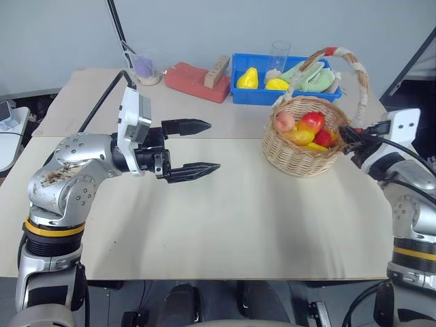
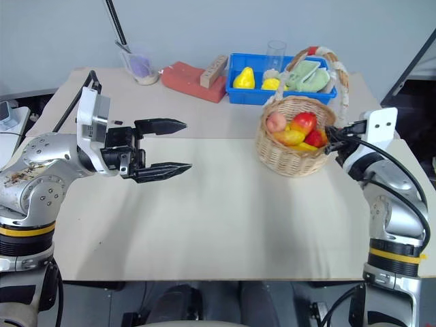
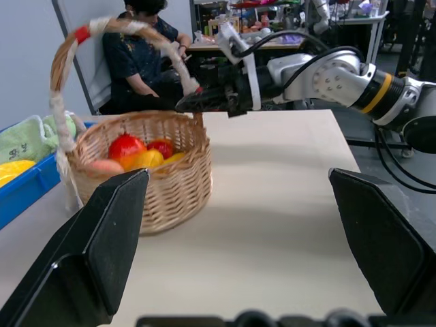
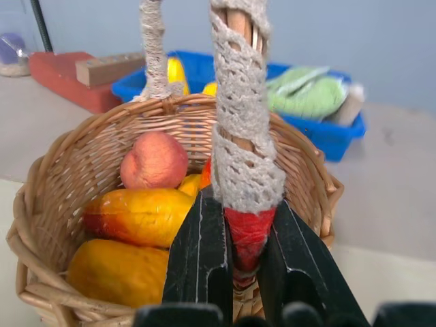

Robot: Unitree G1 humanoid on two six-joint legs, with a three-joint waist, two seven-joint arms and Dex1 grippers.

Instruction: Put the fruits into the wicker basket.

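Observation:
The wicker basket (image 1: pixel 298 159) stands on the table at the right, and its cloth-wrapped handle (image 1: pixel 354 65) arches over it. Inside lie the pink peach (image 4: pixel 155 159), the red-orange-yellow mango (image 4: pixel 139 215) and other red and orange fruits. My right gripper (image 4: pixel 245 253) is shut on the red-wrapped foot of the handle at the basket's right rim; it also shows as the right gripper (image 1: pixel 345 136) from the head. Over the bare tabletop, well to the left of the basket, my left gripper (image 1: pixel 212 145) hangs open and points toward the basket with nothing between its fingers.
Behind the basket a blue tray (image 1: pixel 235 92) holds yellow fruits (image 1: pixel 247 78), a green cloth (image 1: pixel 313 75) and a glass (image 1: pixel 278 54). A red block (image 1: pixel 194 82) with a wooden piece and a small cup (image 1: pixel 144 68) sit at the back. A person (image 3: pixel 146 54) sits beyond the table.

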